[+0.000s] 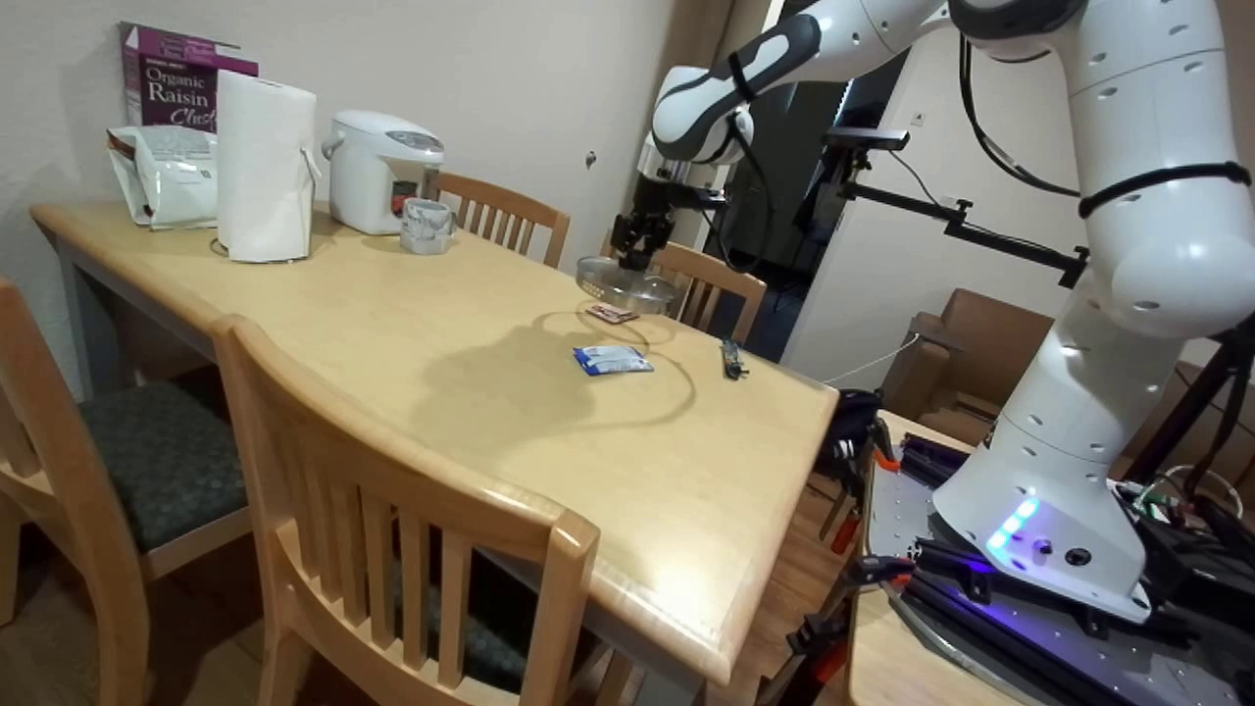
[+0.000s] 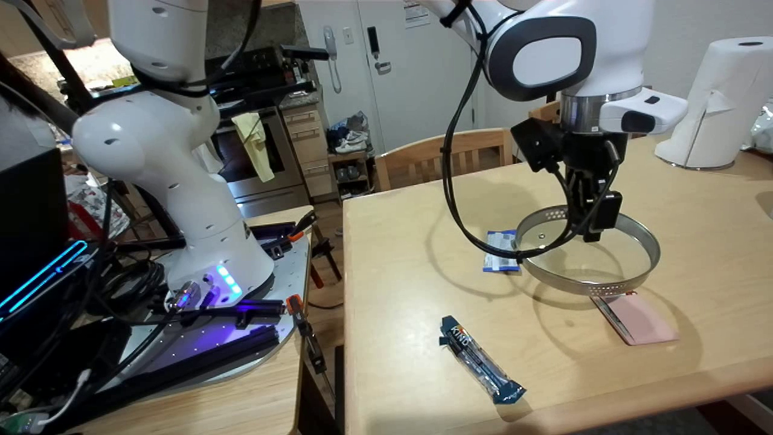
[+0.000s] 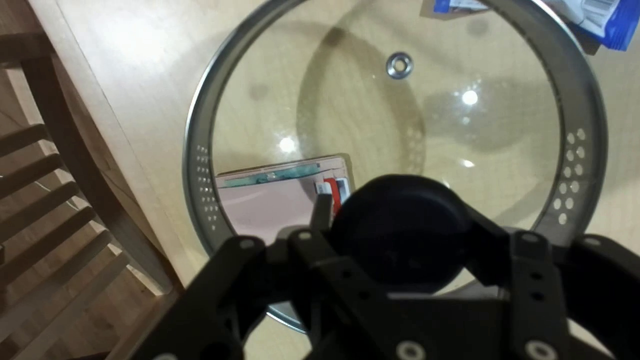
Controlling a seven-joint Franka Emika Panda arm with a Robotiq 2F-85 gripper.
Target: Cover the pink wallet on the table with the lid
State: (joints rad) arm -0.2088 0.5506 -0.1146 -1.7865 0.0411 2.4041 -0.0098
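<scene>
- Hanging above the pink wallet point(image 2: 640, 321) and, by our reading, not yet centred over it, the glass lid point(image 2: 595, 260) stands clear of the table point(image 2: 392, 302).
- Its dark knob point(image 3: 400, 230) sits in the gripper point(image 2: 593, 228), jaws drawn in against its sides; we see nothing else held.
- We expect a stiff load of modest weight: a metal rim point(image 2: 567, 284) that should shrug off knocks, around glass that could crack.
- Smooth and round, the knob might let the lid turn or tip; we would hold it across the middle and let the rim settle softly around the wallet.
- The wallet, lying flat with card-like contents point(image 3: 272, 175) showing, looks light and pliable; a brushing rim could slide it.
- Apart from the wallet lies a blue-and-white packet point(image 2: 500, 251), which we would keep outside the rim.
</scene>
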